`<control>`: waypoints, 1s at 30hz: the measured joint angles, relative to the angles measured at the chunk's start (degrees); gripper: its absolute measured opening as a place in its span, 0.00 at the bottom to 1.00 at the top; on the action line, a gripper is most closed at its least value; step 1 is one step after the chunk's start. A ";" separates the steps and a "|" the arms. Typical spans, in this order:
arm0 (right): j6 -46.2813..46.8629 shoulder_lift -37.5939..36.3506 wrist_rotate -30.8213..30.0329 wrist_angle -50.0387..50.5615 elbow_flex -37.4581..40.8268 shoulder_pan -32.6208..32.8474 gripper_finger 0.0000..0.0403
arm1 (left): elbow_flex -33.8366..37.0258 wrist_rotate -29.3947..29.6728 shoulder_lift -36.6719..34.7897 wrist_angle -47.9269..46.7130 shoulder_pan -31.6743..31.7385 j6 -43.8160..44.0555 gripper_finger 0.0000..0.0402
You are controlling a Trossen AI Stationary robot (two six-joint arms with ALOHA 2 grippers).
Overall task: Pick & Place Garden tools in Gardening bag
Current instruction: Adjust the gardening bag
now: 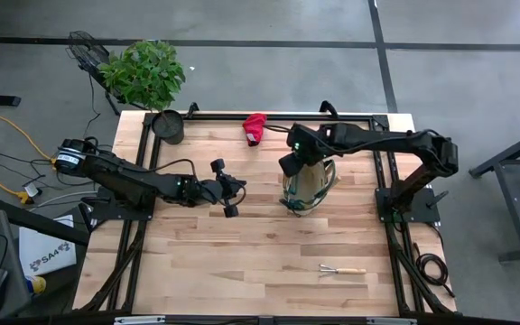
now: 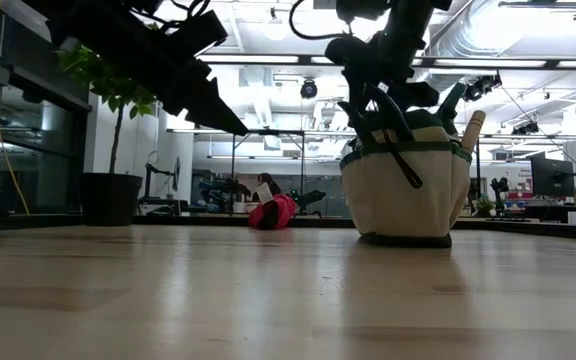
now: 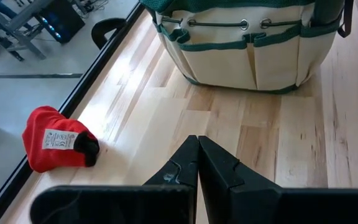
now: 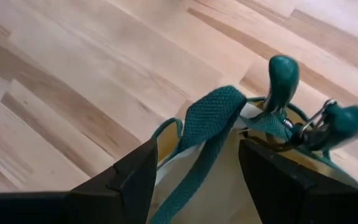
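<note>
Tan canvas gardening bag (image 1: 309,183) sits upright right of the table's middle, and our right gripper (image 4: 194,171) is hovering directly over its mouth with the fingers spread fairly wide and nothing between them, just a dark green strap (image 4: 207,134) running up through the gap. Green pruner handles (image 4: 281,78) are already poking out of the bag, and from the low view a wooden handle (image 2: 472,130) sticks up on its right side too.

Our left gripper (image 3: 198,163) is parked to the left of the bag, fingers pinched fully together and empty, pointing toward the bag and the red glove (image 1: 255,128).

So we'd say we're between drops: some tools are in, two are still out. The glove lies at the far edge near the black pot (image 1: 168,126), and a wooden-handled mini rake (image 1: 342,270) lies well apart at the near right.

Next we need the right arm to lift clear of the strap without snagging it, then head for one of those two.
</note>
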State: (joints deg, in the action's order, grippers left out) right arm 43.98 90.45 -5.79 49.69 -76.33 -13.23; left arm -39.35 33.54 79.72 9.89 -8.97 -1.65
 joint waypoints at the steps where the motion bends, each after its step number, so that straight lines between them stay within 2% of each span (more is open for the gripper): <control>1: 0.40 0.00 0.10 -0.07 0.14 0.22 0.54 | 0.00 -0.04 0.00 0.02 0.00 0.02 0.01; 13: 3.39 0.02 0.33 -4.71 5.09 0.75 0.54 | 0.00 -0.09 0.00 -0.89 0.00 0.70 0.01; 18: 2.74 0.02 0.59 -7.84 5.18 -0.40 0.54 | 0.00 -0.11 0.00 -1.01 0.00 1.24 0.01; 30: 0.92 0.47 0.31 -8.02 5.18 -1.12 0.54 | 0.02 -0.13 0.00 -1.05 -0.02 1.53 0.01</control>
State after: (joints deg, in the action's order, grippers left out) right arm 44.90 90.92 -5.48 41.67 -71.16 -14.35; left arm -39.33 33.41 79.72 8.84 -8.99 -0.12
